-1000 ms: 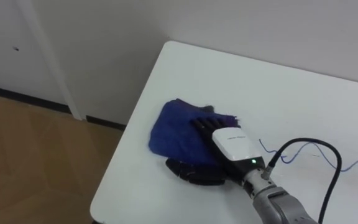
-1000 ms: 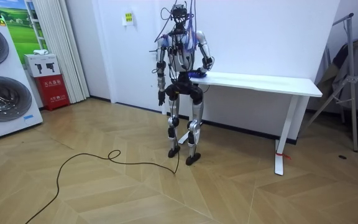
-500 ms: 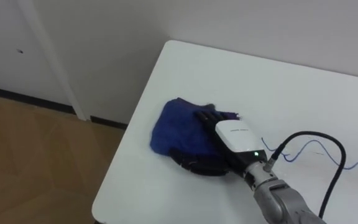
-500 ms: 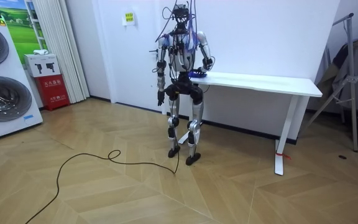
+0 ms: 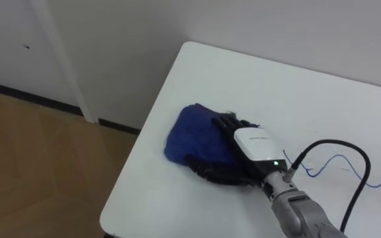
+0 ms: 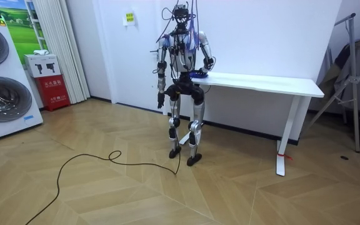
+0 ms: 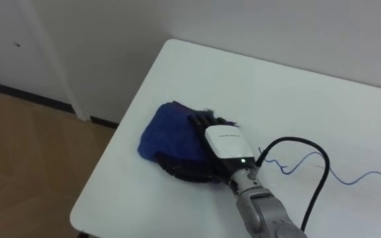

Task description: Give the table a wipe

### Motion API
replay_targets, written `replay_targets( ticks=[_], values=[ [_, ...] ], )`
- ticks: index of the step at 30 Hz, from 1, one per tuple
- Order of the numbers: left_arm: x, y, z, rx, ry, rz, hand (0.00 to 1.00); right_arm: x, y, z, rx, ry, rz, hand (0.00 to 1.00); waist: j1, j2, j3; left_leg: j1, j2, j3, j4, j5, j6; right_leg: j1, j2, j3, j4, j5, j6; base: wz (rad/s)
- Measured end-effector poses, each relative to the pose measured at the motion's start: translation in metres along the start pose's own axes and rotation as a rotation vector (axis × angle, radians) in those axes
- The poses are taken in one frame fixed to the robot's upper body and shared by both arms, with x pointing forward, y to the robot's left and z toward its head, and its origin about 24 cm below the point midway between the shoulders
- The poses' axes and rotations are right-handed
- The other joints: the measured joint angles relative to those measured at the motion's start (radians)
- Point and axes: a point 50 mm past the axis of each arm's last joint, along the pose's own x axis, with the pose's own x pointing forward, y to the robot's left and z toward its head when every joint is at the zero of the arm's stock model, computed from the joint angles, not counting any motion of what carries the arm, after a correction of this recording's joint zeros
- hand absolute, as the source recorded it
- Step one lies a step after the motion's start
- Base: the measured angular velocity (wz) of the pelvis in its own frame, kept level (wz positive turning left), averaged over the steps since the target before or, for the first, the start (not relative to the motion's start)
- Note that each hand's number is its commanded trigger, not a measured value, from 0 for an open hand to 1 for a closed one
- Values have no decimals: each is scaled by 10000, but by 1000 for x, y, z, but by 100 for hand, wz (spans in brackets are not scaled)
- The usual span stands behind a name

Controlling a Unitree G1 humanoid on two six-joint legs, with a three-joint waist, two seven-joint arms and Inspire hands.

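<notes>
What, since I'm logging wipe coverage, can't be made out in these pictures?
Table under the blue cloth: covered by the cloth and the right robot hand, eye views.
Thin blue line on the table: thread or pen mark, too fine to tell; runs off the eye views' right edge.
Left robot hand, hanging at the robot's side in the room view: too small for detail.

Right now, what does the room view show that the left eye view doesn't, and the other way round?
Room view: the whole robot standing at the end of the white table, its left hand hanging by its side, and washing machines. Left eye view: a thin blue squiggle on the tabletop. Both: that table, the blue cloth and the right hand flat on it.
</notes>
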Motion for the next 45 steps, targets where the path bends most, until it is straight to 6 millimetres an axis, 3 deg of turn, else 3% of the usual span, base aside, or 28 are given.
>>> replay_targets(
  ticks=[9,10,11,17,21,22,28,36,45],
  values=[
    [-1,3,-4,-178,197,126,0,2,5,-1,-644,186,266,0,13,-13,-10,172,-1,49,10,-25,29,172,-18,-34,3,-4,6,0],
    [-1,3,-6,-202,262,138,0,2,7,-2,-730,230,343,45,14,-14,-11,175,-2,45,8,-55,37,204,-21,-50,5,-5,8,0],
    [-2,3,-8,-225,302,142,0,2,8,-3,-745,247,372,100,14,-18,-13,176,-2,42,18,-68,42,212,-23,-50,6,-5,9,0],
    [-3,3,-14,-226,504,123,0,6,7,-5,-925,287,165,100,5,-70,-46,160,-15,17,316,-238,77,336,-42,-166,15,-13,20,0],
    [-4,3,-18,112,596,111,0,13,-3,-9,-1091,497,-234,100,3,-199,-133,173,-34,2,386,-275,109,407,-71,-365,13,-14,25,3],
    [-5,4,-18,105,597,136,0,13,-5,-11,-1066,597,-343,100,3,-217,-133,177,-42,-34,448,-305,120,463,-78,-560,11,-13,25,10],
    [-5,7,-21,150,710,202,0,12,-5,-14,-1054,694,-917,100,-6,-215,-135,166,-159,-174,569,-384,162,567,-123,-789,11,-18,32,5],
    [-5,8,-21,160,712,244,0,12,-5,-14,-826,690,-1040,100,-83,-214,-135,172,-180,-183,619,-419,216,628,-177,-801,13,-56,96,2],
    [-4,5,-16,219,574,176,0,12,-4,-14,-185,893,-1057,100,-116,64,-101,280,-185,-155,615,-445,253,682,-192,-562,12,-61,106,-2]
  ],
)
